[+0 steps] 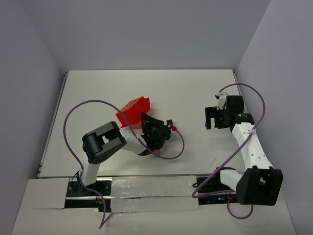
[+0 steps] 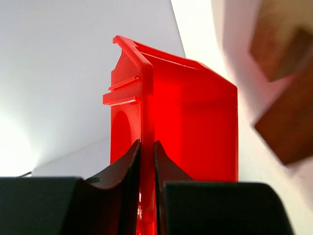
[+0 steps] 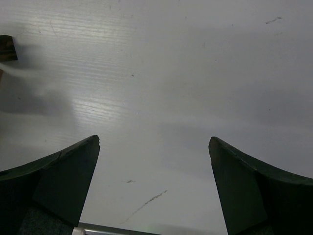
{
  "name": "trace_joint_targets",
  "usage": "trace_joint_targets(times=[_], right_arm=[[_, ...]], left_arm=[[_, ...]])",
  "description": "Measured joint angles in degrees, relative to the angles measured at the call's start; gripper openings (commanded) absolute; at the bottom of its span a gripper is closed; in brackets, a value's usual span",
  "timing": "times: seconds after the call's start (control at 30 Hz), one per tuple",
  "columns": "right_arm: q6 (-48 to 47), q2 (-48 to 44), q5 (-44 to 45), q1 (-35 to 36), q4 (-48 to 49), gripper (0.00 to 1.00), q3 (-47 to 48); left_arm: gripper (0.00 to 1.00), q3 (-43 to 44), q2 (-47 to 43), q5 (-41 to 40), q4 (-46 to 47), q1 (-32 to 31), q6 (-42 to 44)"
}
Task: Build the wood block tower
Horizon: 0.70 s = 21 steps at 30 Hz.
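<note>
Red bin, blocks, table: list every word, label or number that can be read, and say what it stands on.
None: no view shows readable text.
The red bin is plain plastic, the wooden blocks are blurred and show no marks, and the table has only scratches.

Top external: high, behind the arm bases, tilted down; whole table (image 1: pixel 195 88) seen from afar.
Left wrist: sights along left gripper (image 2: pixel 146 142); red bin (image 2: pixel 195 122) very near, fills centre.
Right wrist: looks past right gripper (image 3: pixel 154 138) onto table, close.
Shared: red bin, top and left wrist; table surface, top and right wrist.
</note>
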Motion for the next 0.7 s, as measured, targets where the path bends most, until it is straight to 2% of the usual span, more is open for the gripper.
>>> trace_joint_targets(times=[0.23, 0.33, 0.43, 0.57, 0.7], right_arm=[[0.1, 0.1, 0.4, 0.0, -2.0, 1.0, 1.3], [0.2, 0.1, 0.5, 0.0, -2.1, 1.0, 2.2], [0.2, 0.2, 0.5, 0.0, -2.2, 1.0, 2.5], [0.2, 0.7, 0.5, 0.0, -2.3, 1.0, 2.5], [0.2, 1.3, 0.5, 0.0, -2.4, 1.0, 2.5]], left_arm=[[0.0, 0.2, -3.4, 0.9, 2.4, 6.8, 1.8], [0.0, 2.3, -5.4, 1.1, -2.2, 9.6, -1.2], [0.0, 9.5, -6.9, 2.2, -15.4, 12.2, -12.7], [0.0, 24.5, -7.7, 9.2, -39.8, 15.9, -33.1], [0.0, 29.1, -11.8, 16.4, -54.6, 21.0, -47.4]])
